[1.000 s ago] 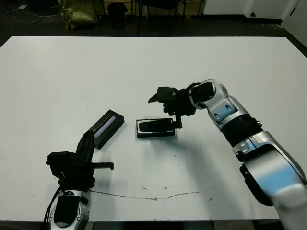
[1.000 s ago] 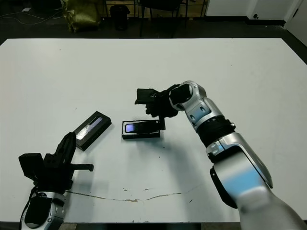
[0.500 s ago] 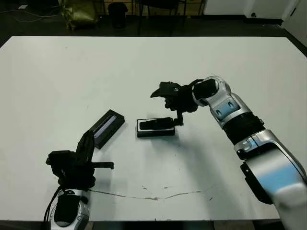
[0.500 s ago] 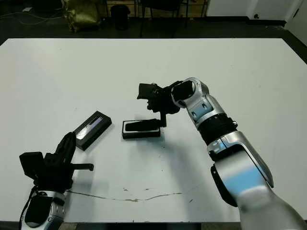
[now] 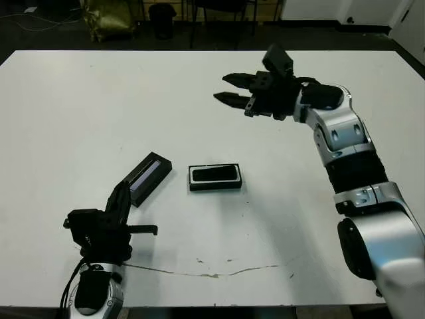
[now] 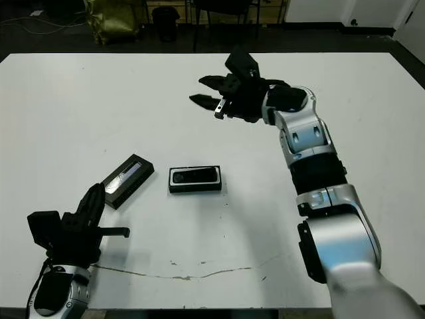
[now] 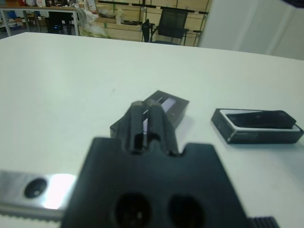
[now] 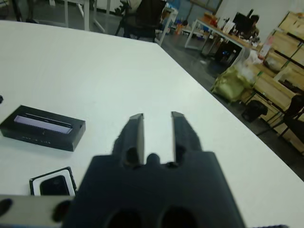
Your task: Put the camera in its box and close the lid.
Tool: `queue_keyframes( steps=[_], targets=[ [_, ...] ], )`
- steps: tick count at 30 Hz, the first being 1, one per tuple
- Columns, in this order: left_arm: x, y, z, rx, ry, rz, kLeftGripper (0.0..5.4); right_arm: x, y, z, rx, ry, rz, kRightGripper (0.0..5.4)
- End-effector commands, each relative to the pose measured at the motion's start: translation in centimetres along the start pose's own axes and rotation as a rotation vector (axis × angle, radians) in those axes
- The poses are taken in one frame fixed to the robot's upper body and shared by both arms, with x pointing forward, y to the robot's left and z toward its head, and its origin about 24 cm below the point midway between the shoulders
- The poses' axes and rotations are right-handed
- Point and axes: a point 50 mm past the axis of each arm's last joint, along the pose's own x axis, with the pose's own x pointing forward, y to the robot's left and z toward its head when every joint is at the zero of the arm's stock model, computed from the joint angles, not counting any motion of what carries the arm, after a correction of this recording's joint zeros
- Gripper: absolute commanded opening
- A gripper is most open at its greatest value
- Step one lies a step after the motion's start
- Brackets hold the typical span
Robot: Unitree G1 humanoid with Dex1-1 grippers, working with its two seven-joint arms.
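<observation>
The camera (image 5: 215, 174) lies flat inside the black white-lined box (image 5: 193, 178) at the table's middle, with nothing touching it. The lid (image 5: 147, 178), black with a greyish stripe, lies slanted just left of the box, a small gap between them. My right gripper (image 5: 220, 88) hangs open high over the far part of the table, well away from the box; the right wrist view shows its fingers (image 8: 137, 134) spread, with the lid (image 8: 42, 126) and box (image 8: 33, 184) beyond. My left gripper (image 5: 123, 194) is shut near the front edge, pointing at the lid (image 7: 166, 105).
A thin dark crack line (image 5: 212, 272) runs along the white table (image 5: 80, 106) near its front edge. Chairs, a bin and a yellow-green bag (image 5: 109, 16) stand on the dark floor beyond the far edge.
My right gripper has lifted off the right end of the box and swung up toward the far side, leaving the camera flat in the box. The left arm has not moved.
</observation>
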Motion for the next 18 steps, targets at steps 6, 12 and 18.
queue_keyframes(
  steps=[6, 12, 18],
  targets=[
    [-0.2, 0.1, -0.5, 0.01, 0.032, 0.007, 0.0, -1.0, 0.5, -1.5, 0.025, 0.043, -0.027, 0.03],
    [-0.2, 0.1, -0.5, -0.005, 0.036, 0.008, 0.0, -1.2, 0.9, -2.0, -0.029, 0.057, -0.043, 0.03],
    [-0.2, 0.1, -0.5, -0.006, 0.037, 0.003, 0.0, -1.8, 3.2, -3.7, -0.078, 0.076, -0.031, 0.03]
  ],
)
